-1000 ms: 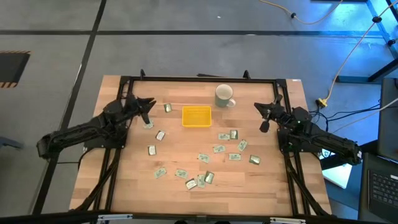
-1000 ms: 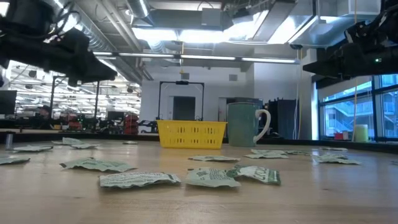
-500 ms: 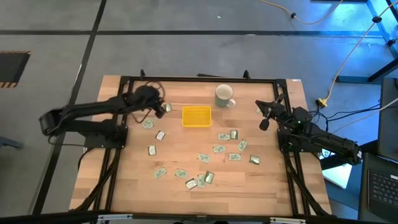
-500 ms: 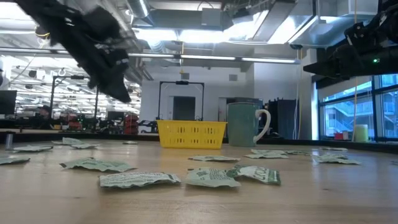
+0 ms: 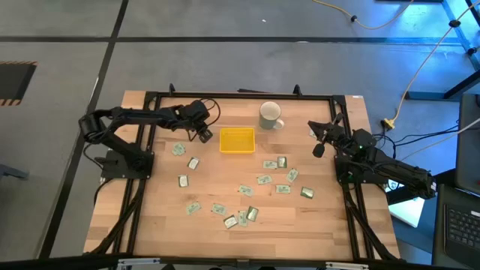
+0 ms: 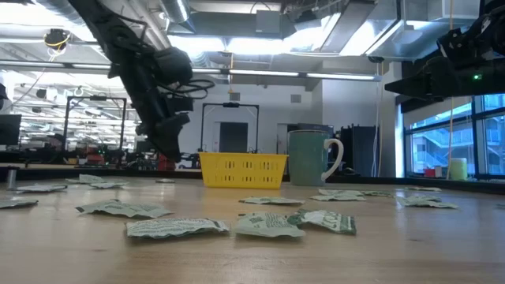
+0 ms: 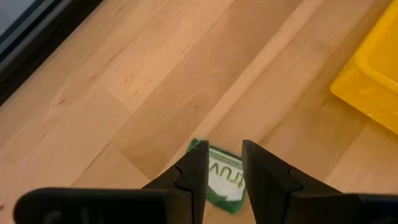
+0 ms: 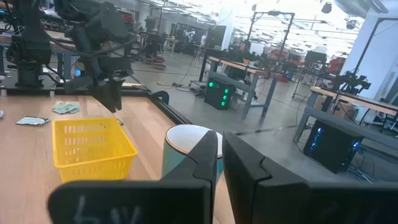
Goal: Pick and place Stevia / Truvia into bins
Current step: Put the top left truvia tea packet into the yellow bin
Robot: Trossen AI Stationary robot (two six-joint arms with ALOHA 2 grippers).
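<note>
Your left arm has swung across from its own edge of the worktop, and the left gripper (image 5: pixel 203 134) is now hanging over a Truvia sachet (image 7: pixel 225 179) just beside the yellow bin (image 5: pixel 236 139). Its fingers (image 7: pixel 194 172) are standing slightly spread, straddling the sachet and pinching nothing. So you're lining up a pick, not a drop; the bin looks empty, and the rest of the sachets (image 5: pixel 264 179) are lying scattered across the worktop (image 5: pixel 315 225), well apart from those fingers. The right gripper (image 5: pixel 321 139) is parked beyond the grey-green mug (image 5: pixel 270 115), fingers nearly pressed together, holding nothing. Hard to read: the fingers are covering the sachet's near edge, but in the low view you can tell the tips are still above the worktop.
</note>
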